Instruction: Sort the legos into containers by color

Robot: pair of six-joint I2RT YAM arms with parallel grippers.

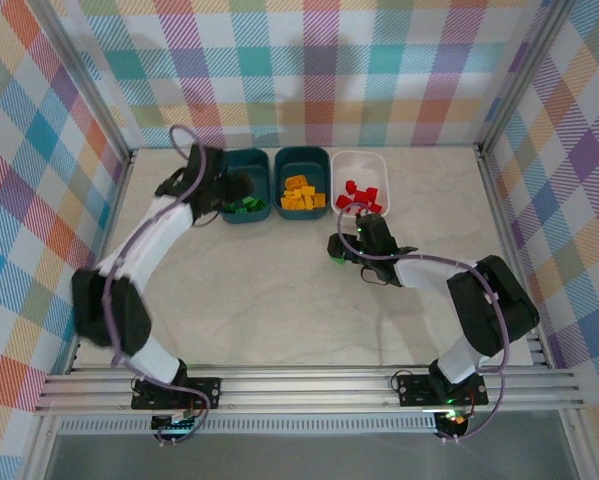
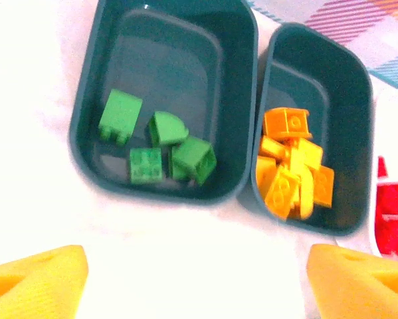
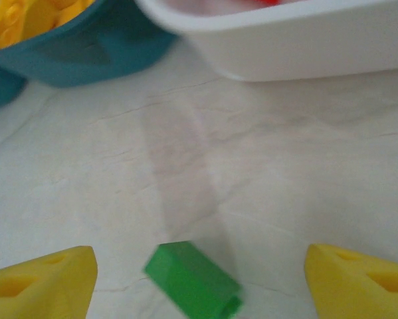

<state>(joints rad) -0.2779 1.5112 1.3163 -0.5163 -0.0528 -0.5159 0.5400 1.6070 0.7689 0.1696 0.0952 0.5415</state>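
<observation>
Right wrist cam has one loose green brick (image 3: 193,280) at bottom centre, lying skewed on the table (image 3: 285,166) between the jaws of the right gripper (image 3: 199,266), which are wide open and not touching it. I'd guess it's light, hard, slick plastic, so I'd pinch its long flat sides squarely or it'll squirt out. Meanwhile the left gripper (image 2: 197,279) gapes empty too, just below the green tub (image 2: 86,100) at upper left of its frame.

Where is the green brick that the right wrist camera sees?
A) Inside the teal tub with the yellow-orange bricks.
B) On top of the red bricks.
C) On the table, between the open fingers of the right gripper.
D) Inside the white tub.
C: the green brick lies on the table between the spread fingers of the right gripper, short of the white tub and the teal tub.
</observation>
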